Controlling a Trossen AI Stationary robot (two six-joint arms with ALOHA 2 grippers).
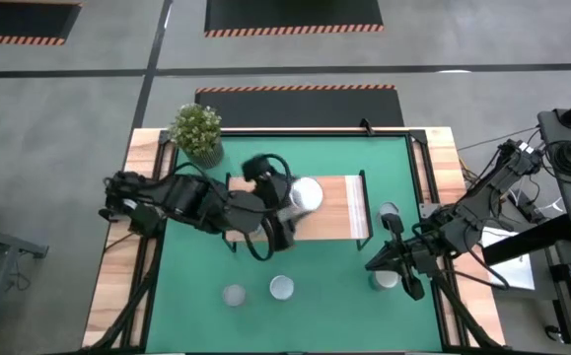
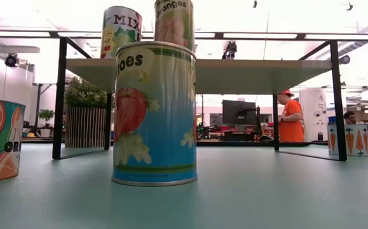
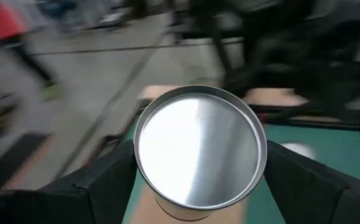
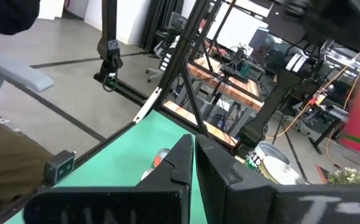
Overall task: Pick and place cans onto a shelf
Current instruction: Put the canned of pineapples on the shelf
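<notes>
Green mat (image 1: 315, 266), left gripper (image 1: 290, 209) clasping can (image 1: 306, 194) over shelf (image 1: 349, 207), right gripper (image 1: 395, 258) clenched.

The left gripper (image 1: 290, 202) is holding 1 can (image 1: 306, 194) over the shelf (image 1: 344, 207). Below it, 3 cans (image 1: 281, 287) are standing on the mat (image 1: 324, 266). The plant (image 1: 196, 131) is sitting behind it.

Silver-topped can (image 1: 306, 194) tilted over the light-wood shelf (image 1: 339, 212).
</notes>
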